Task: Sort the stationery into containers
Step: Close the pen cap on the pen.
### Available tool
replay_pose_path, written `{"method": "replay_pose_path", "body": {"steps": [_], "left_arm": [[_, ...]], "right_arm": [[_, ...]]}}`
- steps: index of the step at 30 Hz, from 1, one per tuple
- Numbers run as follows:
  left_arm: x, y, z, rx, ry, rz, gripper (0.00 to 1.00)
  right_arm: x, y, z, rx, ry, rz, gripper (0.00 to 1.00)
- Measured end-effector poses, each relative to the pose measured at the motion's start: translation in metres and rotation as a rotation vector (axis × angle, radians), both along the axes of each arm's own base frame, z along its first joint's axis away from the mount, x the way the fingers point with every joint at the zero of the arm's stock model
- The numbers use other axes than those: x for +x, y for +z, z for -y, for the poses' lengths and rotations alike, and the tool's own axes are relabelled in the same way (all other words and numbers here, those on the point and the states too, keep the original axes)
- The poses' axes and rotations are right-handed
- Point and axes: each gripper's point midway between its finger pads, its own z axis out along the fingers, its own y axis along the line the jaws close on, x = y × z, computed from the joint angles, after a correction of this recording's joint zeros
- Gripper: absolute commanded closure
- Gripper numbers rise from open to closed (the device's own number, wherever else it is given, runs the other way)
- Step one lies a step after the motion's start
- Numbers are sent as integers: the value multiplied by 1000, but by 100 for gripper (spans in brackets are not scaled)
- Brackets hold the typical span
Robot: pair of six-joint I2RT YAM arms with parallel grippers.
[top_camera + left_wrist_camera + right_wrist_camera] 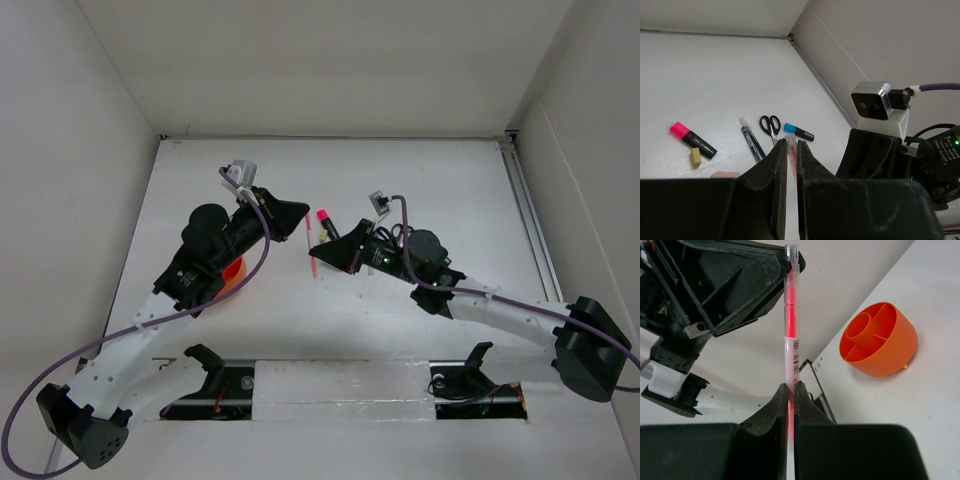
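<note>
Right wrist view: looking along the thin pink pen (791,340), slim and straight, with a clear plastic barrel, a bright pink core, a small barcode label midway and a clear cap at the far end. Being pinched low on the barrel by the right pincer (791,387), its matte black fingers closing narrowly from both sides. Meeting the left pincer (788,262) at the capped end, between angular black fingertips. Also showing the orange cup (890,360) resting on the white worktop (940,430): round, smooth plastic, with a central tube and dividers inside, well apart from the pen.

Left wrist view: showing that clear end poking up between the narrowly set left fingers, seemingly touching both. Catching, beyond on the faintly grained surface, a loose row: pink-capped black highlighter (692,140) with a small tan block (696,157) just beside it, dark pen (752,140), black-handled scissors (771,127), blue-capped black marker (799,132).

Top external view: showing both arms reaching inward to mid-worktop, the left one bending beside the cup, the right one stretching in low from the right, pincers nearly tip to tip, sharing the pen.
</note>
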Motion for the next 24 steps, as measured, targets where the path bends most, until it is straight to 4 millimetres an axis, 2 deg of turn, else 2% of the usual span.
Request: {"method": "replay_pose_path", "body": {"steps": [13, 24], "left_arm": [[1, 12, 0, -27, 3, 38, 100], [3, 12, -1, -29, 12, 42, 100]], "right_arm": [[-3, 20, -3, 70, 70, -90, 100], [1, 21, -1, 81, 112, -136, 100]]}}
